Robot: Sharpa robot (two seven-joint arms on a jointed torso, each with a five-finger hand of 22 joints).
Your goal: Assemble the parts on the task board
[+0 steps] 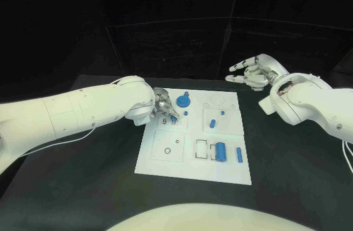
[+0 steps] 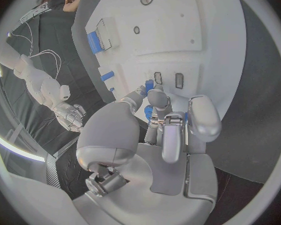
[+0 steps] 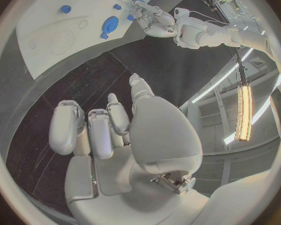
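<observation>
The left hand (image 1: 165, 107) is down over the upper left part of the task board (image 1: 228, 154), its fingers drawn narrow around a small blue part (image 2: 148, 96) at their tips. The left wrist view shows blue between the fingertips (image 2: 154, 97), just beside two small rectangular slots (image 2: 167, 78) in the board, so the step in hand looks like seating this piece into one of them. Whether the part is already touching the board cannot be told.

To do it well, the left hand should keep the piece upright and line its narrow face with the slot before pressing, since a tilted piece is likely to jam on the slot's edge. A slow, straight descent suits this, with the pinch kept firm until the part sits flush; only then should the fingers spread. The blue gear-like part (image 1: 183, 100) stands close beside the hand, so the fingers should open away from it.

The right hand (image 1: 252, 71) hovers above the black surface (image 1: 73, 190) beyond the board's far right corner, fingers loosely curled and holding nothing. Other blue parts, among them a thick cylinder (image 1: 221, 152) and a slim pin (image 1: 239, 155), lie on the near right of the board.
</observation>
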